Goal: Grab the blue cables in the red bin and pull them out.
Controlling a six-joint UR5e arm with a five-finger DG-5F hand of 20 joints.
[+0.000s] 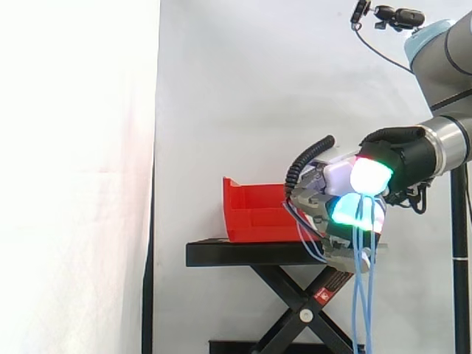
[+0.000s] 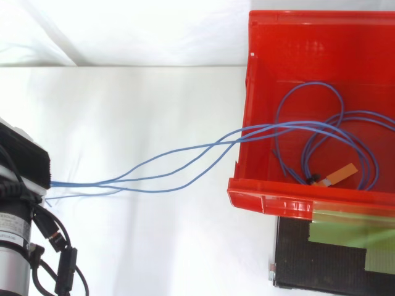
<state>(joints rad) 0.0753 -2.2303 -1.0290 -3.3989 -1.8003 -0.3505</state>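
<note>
Nearest to the side camera, the hand (image 1: pixel 354 193) is seen just past the end of the black stand (image 1: pixel 243 254). Its fingers are curled round the blue cables (image 1: pixel 360 295), which are pinched between the glowing pads (image 1: pixel 371 175). Below the hand, the loose ends are left hanging down beside the stand.

From above, the cables are seen stretched from the hand, through the air and over one wall of the red bin (image 2: pixel 278 198). Some big loops are coiled on the bin floor, so the job looks about half done. The pulling step seems to be under way.

For the next move, the cables should be held tight and pulled farther away from the bin until the loops are lifted out. A slow, steady pull is needed.

A few things could get in the way. The loops are crossed over each other, so a knot could be made. A small tan tag (image 2: pixel 340 174) is fixed near the cable end, and it could be caught on the bin wall. The bin is only set on the stand, so it might be dragged along too. A white curtain (image 1: pixel 243 88) is hung behind it all.
</note>
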